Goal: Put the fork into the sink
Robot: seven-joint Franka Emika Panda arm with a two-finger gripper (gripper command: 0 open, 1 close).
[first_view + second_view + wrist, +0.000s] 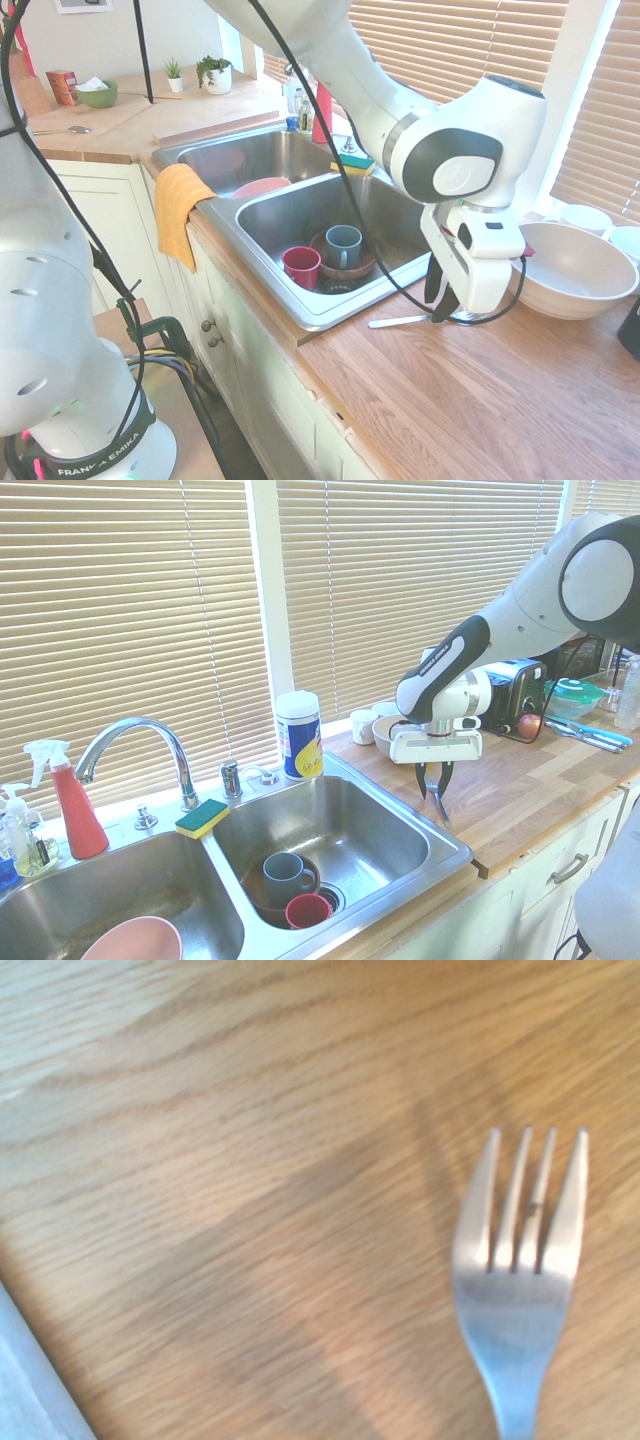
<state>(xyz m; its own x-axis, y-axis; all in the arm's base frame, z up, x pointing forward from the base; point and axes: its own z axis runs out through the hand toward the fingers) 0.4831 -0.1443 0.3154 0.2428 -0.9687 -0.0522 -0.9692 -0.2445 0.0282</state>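
Step in hand: grasp. Claw (441, 300) was down at the fork (400, 322), fingers close together about its handle; firm clamp couldn't be confirmed. Fork lay on bench (480, 400) beside sink (300, 215). Next: lift, carry over basin, release.

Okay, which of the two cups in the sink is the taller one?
The grey ceramic mug with a handle, standing in the brown bowl. The short red cup beside it sits lower on the steel sink floor.

One fork (520, 1290), two mugs (343, 246) in one double sink (300, 310), one sponge (202, 818).
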